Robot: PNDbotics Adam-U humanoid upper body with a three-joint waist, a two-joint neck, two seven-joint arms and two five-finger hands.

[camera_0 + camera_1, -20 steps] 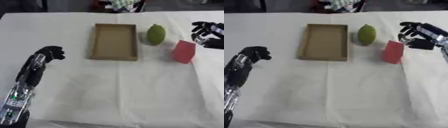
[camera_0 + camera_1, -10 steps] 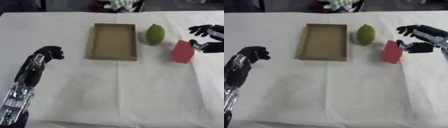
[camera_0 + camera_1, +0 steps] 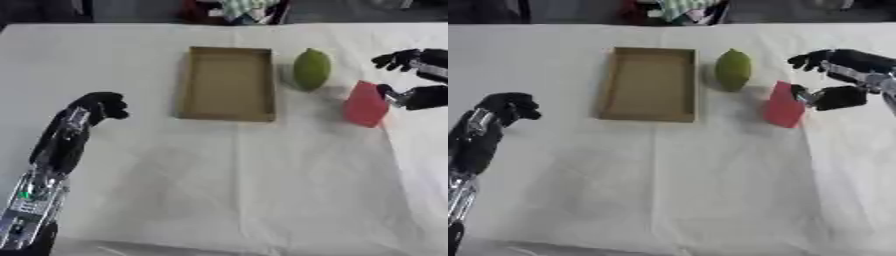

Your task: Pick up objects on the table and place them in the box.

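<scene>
A shallow brown cardboard box lies empty in the upper middle of the white table. To its right lies a green fruit. Right of the fruit stands a red block. My right hand comes in from the right edge, open, with its fingers spread above the block's right side and its thumb close to the block's right face. Whether the thumb touches the block I cannot tell. My left hand rests on the left of the table with its fingers curled, holding nothing.
A white cloth covers the table. At the far edge, beyond the table, lies a pile of mixed coloured things against a dark background.
My right hand has come down and to the left, from beside the red block to right against its right side. The left hand has stayed put.
</scene>
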